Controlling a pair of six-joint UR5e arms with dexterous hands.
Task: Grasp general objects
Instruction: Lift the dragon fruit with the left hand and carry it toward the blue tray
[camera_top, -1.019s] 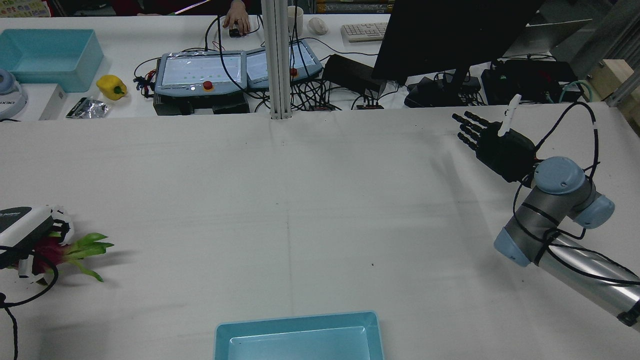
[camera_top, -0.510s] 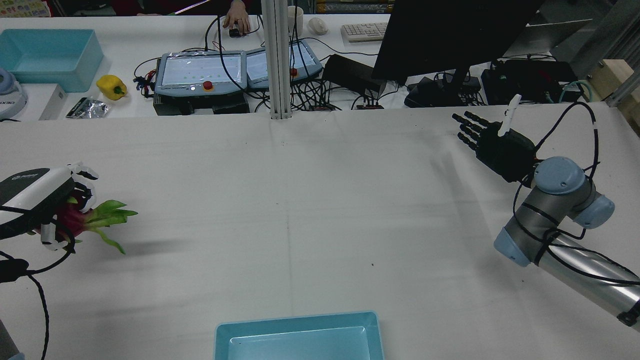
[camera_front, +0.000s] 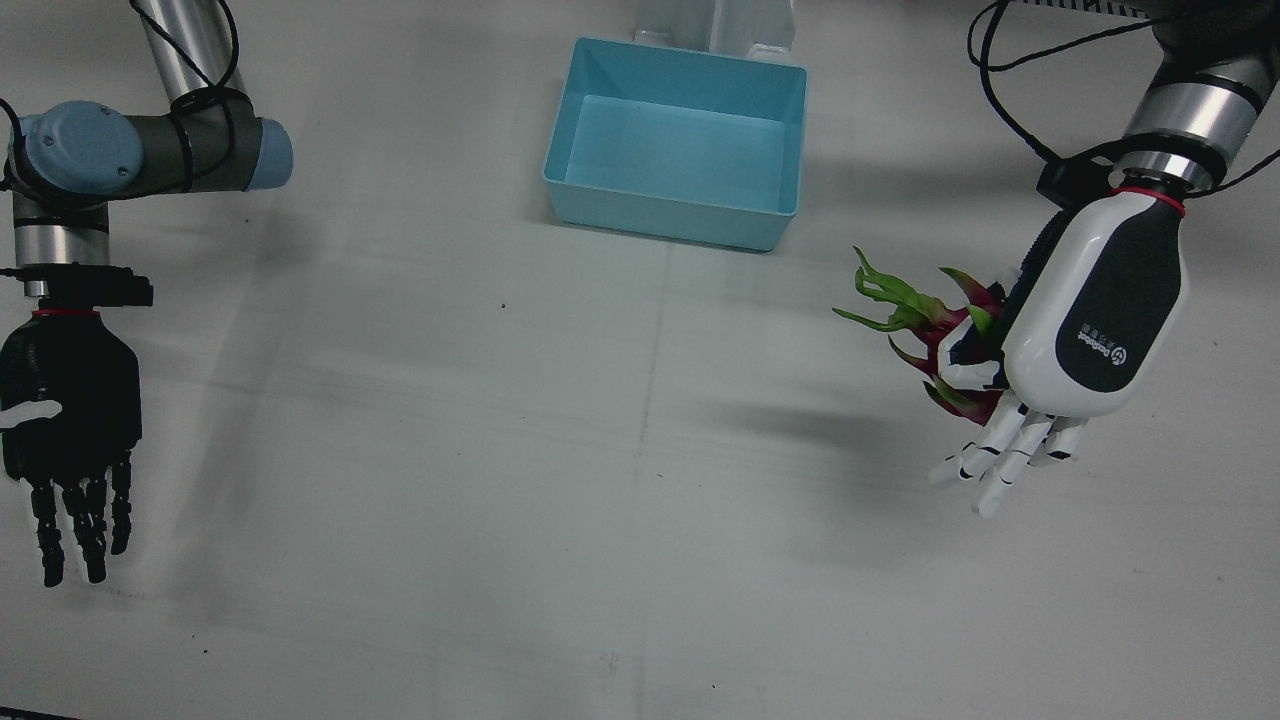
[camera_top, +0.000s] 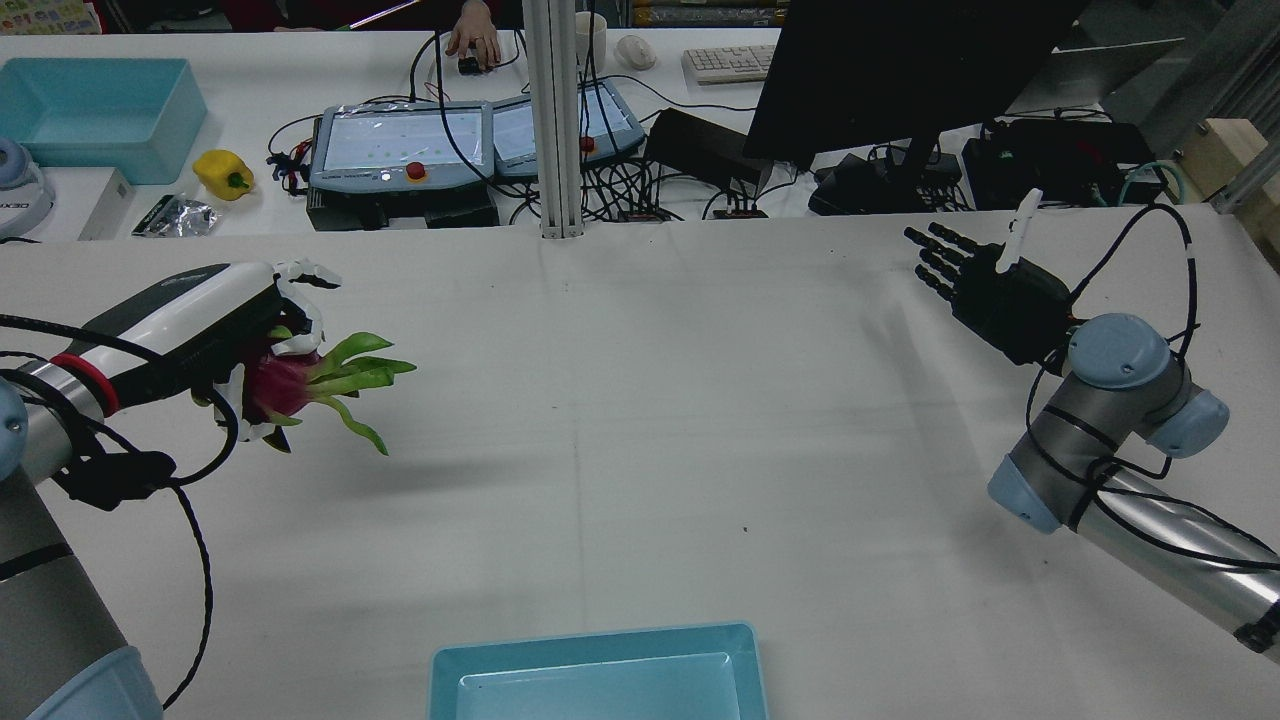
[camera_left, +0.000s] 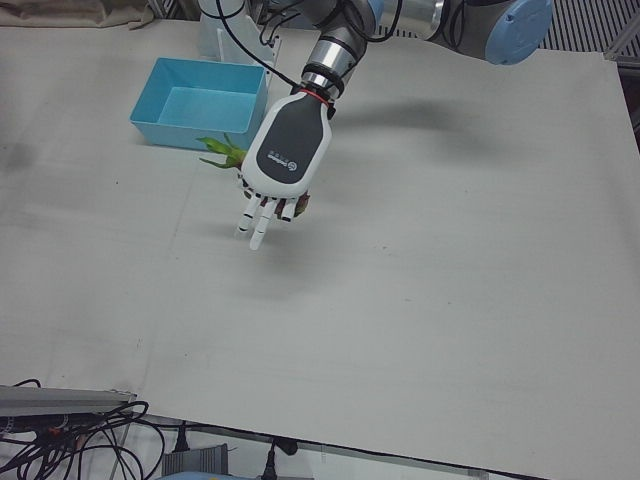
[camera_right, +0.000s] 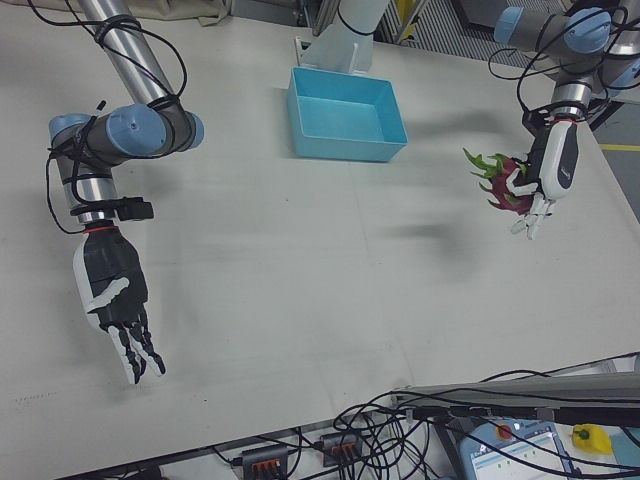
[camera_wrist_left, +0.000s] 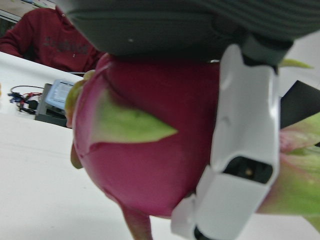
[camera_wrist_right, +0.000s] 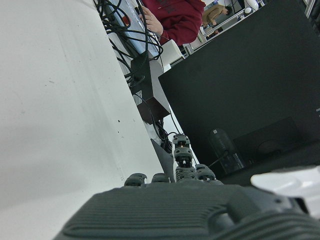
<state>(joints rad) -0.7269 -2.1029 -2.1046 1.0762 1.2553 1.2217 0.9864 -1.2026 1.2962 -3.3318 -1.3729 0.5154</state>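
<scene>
White cloth covers the bench (camera_top: 640, 400). Above it the left hand (camera_front: 1085, 320) is clamped on a dragon fruit (camera_top: 285, 388), clear of the surface. The right hand (camera_front: 70, 430) is idle, fingers spread. The carrying step seems under way; next probably the blue bin (camera_front: 680, 140), with a gentle release.

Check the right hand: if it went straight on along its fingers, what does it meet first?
Nothing on the white table itself. The right hand is open, fingers pointing across bare surface toward the far edge; beyond that lie the monitor base and cables, probably first, though depth is unclear.
</scene>
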